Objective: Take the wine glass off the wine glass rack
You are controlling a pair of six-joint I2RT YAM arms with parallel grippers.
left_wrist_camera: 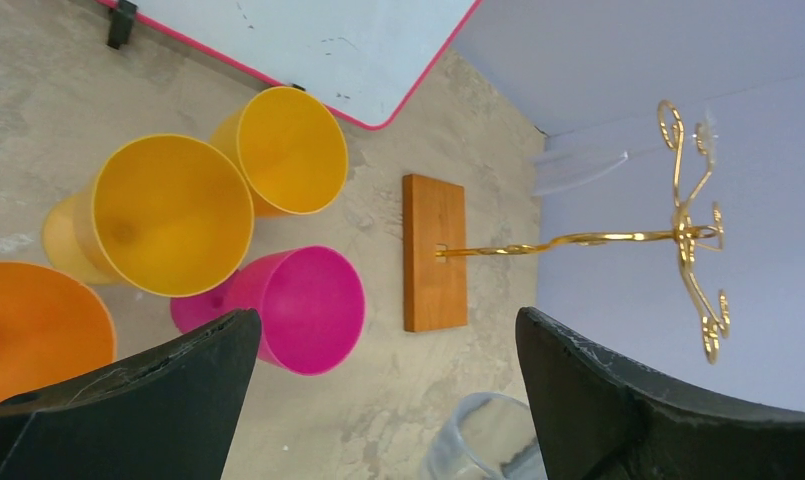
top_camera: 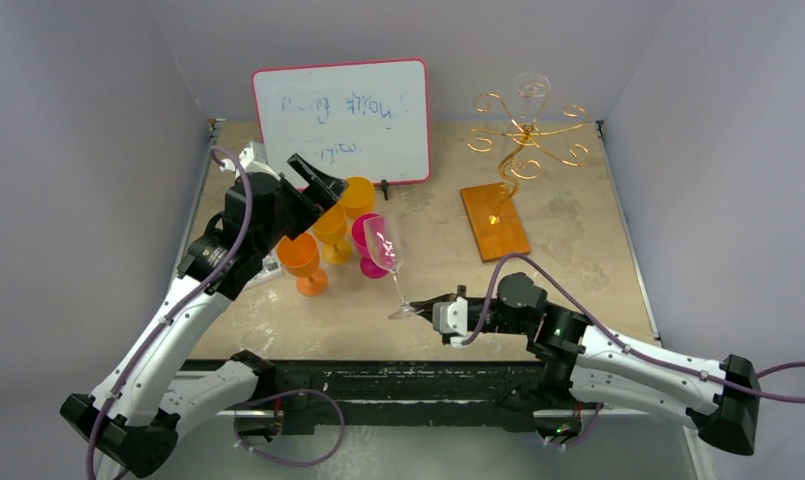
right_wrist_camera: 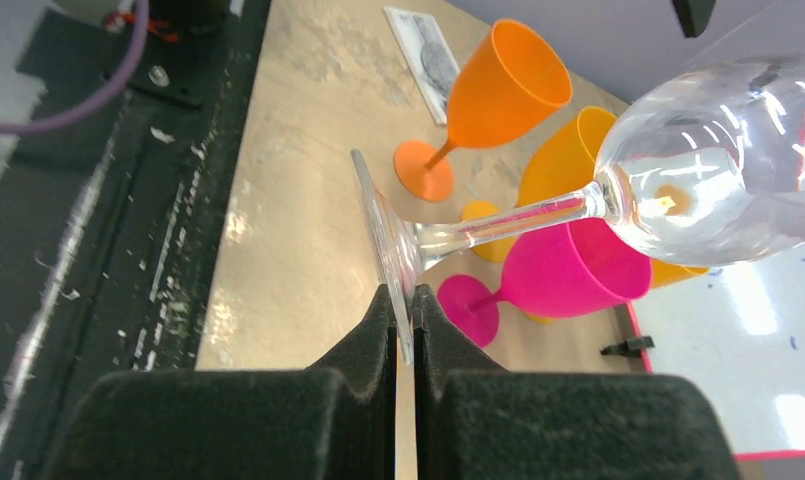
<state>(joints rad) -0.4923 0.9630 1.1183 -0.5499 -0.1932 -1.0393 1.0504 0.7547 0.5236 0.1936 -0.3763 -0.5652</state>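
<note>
wine glass (top_camera: pixel 383 245), clear and tilted, is well apart from the wine glass rack (top_camera: pixel 523 150), just beside the pink goblet (top_camera: pixel 364 234) near the table's (top_camera: pixel 578 230) front; my right gripper (top_camera: pixel 418 303) pinches its foot rim, my left gripper (top_camera: pixel 318 180) gapes wide, holding nothing

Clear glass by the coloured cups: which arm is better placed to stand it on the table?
Right, most likely: the right gripper is shut on the glass by its foot, holding it tilted. The left gripper is open and holds nothing.
</note>
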